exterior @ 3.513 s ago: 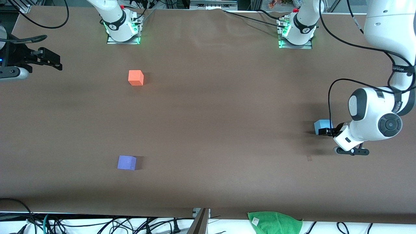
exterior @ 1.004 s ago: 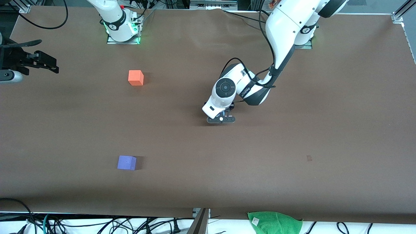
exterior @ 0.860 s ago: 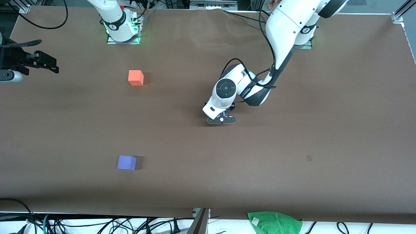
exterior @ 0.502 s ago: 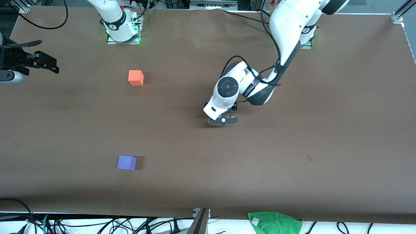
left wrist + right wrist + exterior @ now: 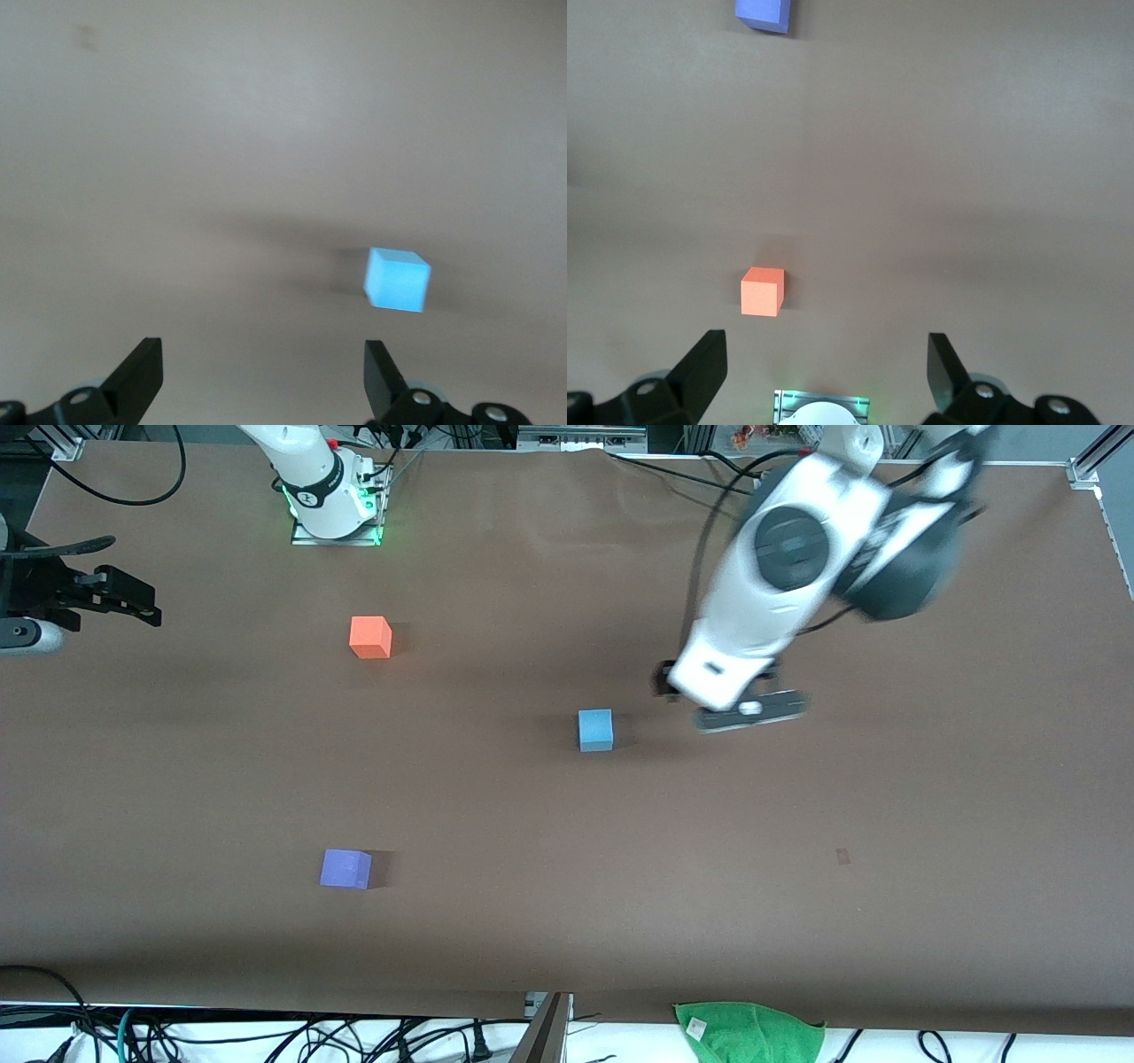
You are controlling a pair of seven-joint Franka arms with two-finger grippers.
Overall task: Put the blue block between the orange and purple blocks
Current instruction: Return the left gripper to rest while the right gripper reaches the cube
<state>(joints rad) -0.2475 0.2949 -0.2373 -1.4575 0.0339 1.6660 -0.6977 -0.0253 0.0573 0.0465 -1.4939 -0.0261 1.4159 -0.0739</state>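
Note:
The blue block (image 5: 595, 730) sits alone on the brown table, near its middle; it also shows in the left wrist view (image 5: 398, 280). The orange block (image 5: 370, 638) and the purple block (image 5: 345, 868) lie toward the right arm's end, the orange one farther from the front camera and the purple one nearer. The blue block lies between them in depth but well off their line, toward the left arm's end. My left gripper (image 5: 713, 686) is open and empty (image 5: 261, 381), raised beside the blue block. My right gripper (image 5: 142, 602) waits open (image 5: 824, 363) at the right arm's end of the table, with the orange block (image 5: 762, 291) and the purple block (image 5: 764, 15) in its wrist view.
A green cloth (image 5: 749, 1032) lies at the table's edge nearest the front camera. The right arm's base (image 5: 332, 500) stands at the table's edge farthest from that camera. Cables hang along both of those edges.
My left gripper brought the blue block from the left arm's end to the table's middle, let it go there, and has risen away toward its base. The right arm has not moved.

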